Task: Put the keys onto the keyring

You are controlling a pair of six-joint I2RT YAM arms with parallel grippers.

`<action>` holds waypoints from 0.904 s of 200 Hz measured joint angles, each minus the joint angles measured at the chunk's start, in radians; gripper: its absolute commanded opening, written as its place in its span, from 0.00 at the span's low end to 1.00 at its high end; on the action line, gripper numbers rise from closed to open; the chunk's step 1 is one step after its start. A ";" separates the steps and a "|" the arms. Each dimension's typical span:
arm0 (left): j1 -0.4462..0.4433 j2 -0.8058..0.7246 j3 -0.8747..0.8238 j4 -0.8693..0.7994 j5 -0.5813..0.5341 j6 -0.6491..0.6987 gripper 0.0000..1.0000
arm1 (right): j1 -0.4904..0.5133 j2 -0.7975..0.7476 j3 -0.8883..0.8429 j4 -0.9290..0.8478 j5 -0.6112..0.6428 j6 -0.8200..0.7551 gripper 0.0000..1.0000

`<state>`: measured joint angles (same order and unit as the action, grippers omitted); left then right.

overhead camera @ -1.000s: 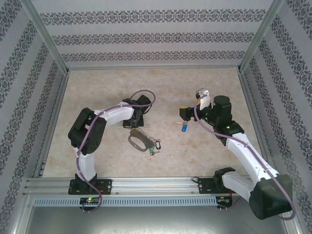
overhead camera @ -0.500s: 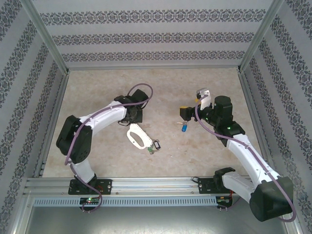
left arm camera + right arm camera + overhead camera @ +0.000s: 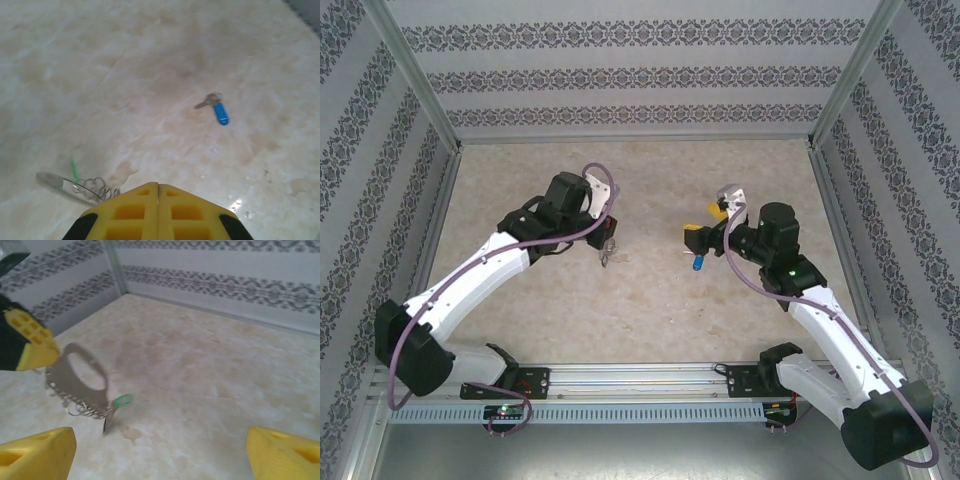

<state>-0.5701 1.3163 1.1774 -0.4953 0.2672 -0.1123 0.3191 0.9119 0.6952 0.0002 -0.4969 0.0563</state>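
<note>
While your left gripper (image 3: 158, 194) is clamped, its yellow fingers pressed flat together with no gap in its own wrist view, it holds the keyring (image 3: 62, 382) by one end. The right wrist view shows this best. The grey loop hangs tilted from the left arm's yellow fingertip, blurred against the table (image 3: 650, 310). A string of small wire rings (image 3: 82, 411) trails along the loop's lower edge. A green tag (image 3: 121, 400) dangles at the far end of that string. Whether any part touches the table, you cannot tell from that blurred frame.

Your right gripper (image 3: 160, 440) is spread wide, one yellow finger at each lower corner of its wrist view, nothing between them. It faces across toward the hanging keyring.

The blue-headed key (image 3: 220, 112) lies flat on the pale marbled table, loose, gripped by nobody. Its silver blade points toward the far left in the left wrist view. From overhead it sits just on the near side of the right gripper, between the two arms but much closer to the right one. It is well apart from the keyring.

Patterned walls (image 3: 640, 75) close the table on three sides.
</note>
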 measured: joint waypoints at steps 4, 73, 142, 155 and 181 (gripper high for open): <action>0.000 -0.015 -0.016 0.021 0.022 0.012 0.00 | 0.011 -0.001 0.000 0.004 -0.008 -0.005 0.81; 0.000 -0.160 -0.118 0.305 0.306 0.094 0.00 | 0.183 0.029 0.022 0.087 -0.156 -0.039 0.59; 0.001 -0.182 -0.121 0.486 0.488 0.047 0.00 | 0.235 0.065 0.027 0.301 -0.235 0.043 0.46; 0.001 -0.182 -0.121 0.510 0.508 0.033 0.00 | 0.241 0.071 0.027 0.342 -0.242 0.062 0.39; 0.001 -0.182 -0.123 0.554 0.541 0.006 0.00 | 0.254 0.084 0.027 0.390 -0.255 0.084 0.35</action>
<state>-0.5694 1.1339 1.0546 0.0582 0.8085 -0.1062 0.5728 0.9962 0.7227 0.3904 -0.7521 0.1402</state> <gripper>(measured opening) 0.052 0.357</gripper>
